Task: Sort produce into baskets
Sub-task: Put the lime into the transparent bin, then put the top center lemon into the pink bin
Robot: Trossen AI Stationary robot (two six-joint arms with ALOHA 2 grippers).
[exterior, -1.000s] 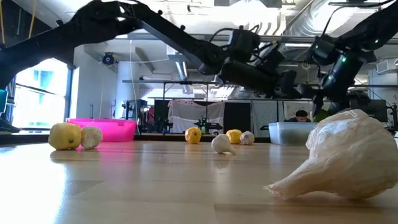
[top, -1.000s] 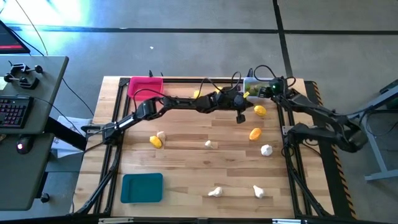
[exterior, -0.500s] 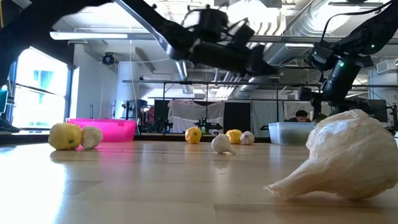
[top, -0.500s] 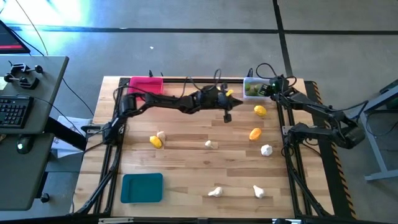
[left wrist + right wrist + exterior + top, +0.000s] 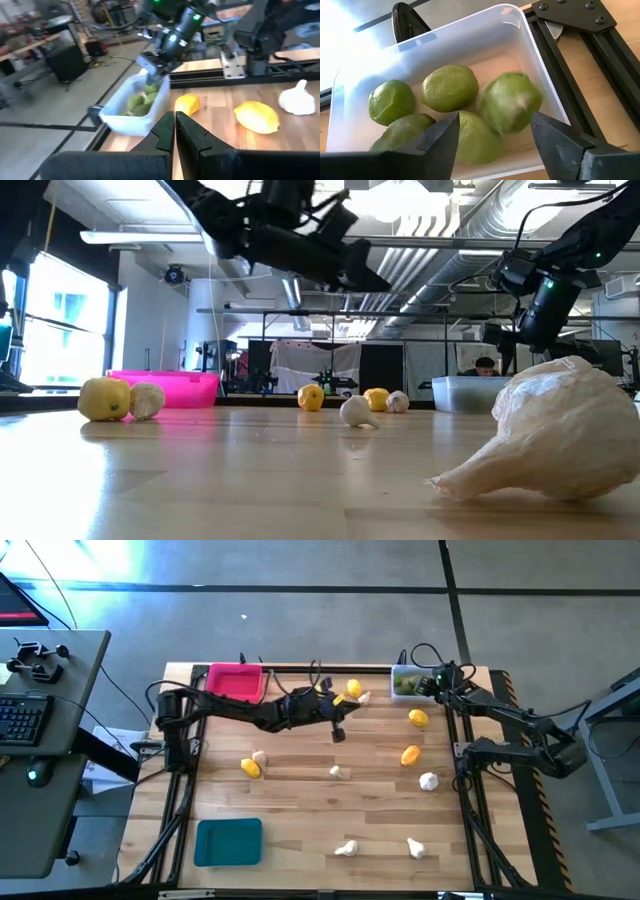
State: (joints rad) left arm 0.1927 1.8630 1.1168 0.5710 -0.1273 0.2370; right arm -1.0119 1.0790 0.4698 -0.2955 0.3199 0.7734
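Right end effector [image 5: 492,140] hangs over the clear bin [image 5: 405,683] at far right of the worktop [image 5: 300,790], fingers apart, empty, a lime [image 5: 511,102] blurred just beyond them; left end effector [image 5: 338,733] far-centre, fingers together, empty. Pieces look light, hard, prone to roll: pinch across the middle. Count: 5 limes in clear bin; loose on worktop 5 lemons [image 5: 410,754], 6 garlic bulbs [image 5: 428,781]; pink bin [image 5: 236,681] and teal bin [image 5: 228,842] look empty

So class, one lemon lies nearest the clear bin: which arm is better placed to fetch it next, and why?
The right arm, probably. Its tool hangs open over the clear bin, close beside that lemon. The left tool is shut and farther off, mid-table.
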